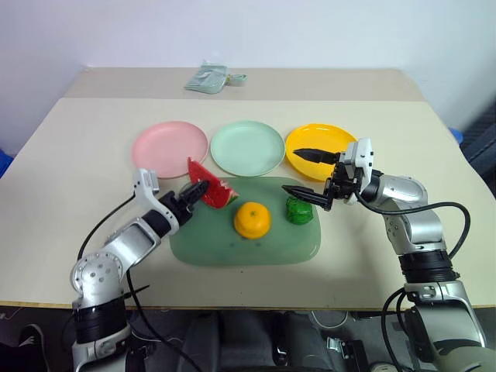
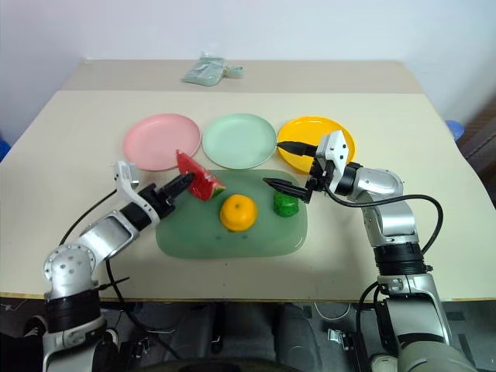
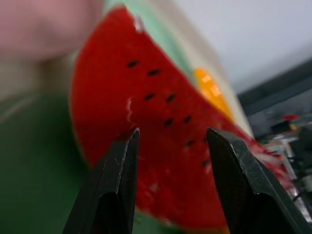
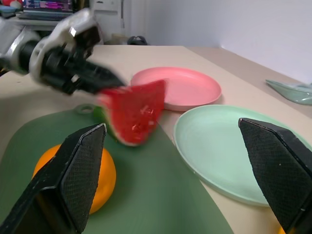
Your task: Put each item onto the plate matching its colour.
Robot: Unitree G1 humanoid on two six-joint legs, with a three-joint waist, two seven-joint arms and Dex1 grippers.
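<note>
My left gripper (image 1: 197, 191) is shut on the red watermelon wedge (image 1: 211, 191), which hangs tilted over the back left corner of the green mat (image 1: 232, 249). In the left wrist view its black fingers (image 3: 117, 185) clasp the wedge (image 3: 146, 107). The orange (image 1: 252, 219) and the bumpy dark-green vegetable (image 1: 298, 210) rest on the mat. Behind the mat stand the pink plate (image 1: 169, 147), the mint plate (image 1: 247, 147) and the yellow plate (image 1: 341, 136). My right gripper (image 1: 306, 173) hangs wide open between the yellow plate and the vegetable, holding nothing.
A pale green packet (image 1: 208, 80) lies at the back of the table. The table's front edge (image 1: 256, 298) runs just past the mat. Bare tabletop stretches left of the pink plate and right of the yellow one.
</note>
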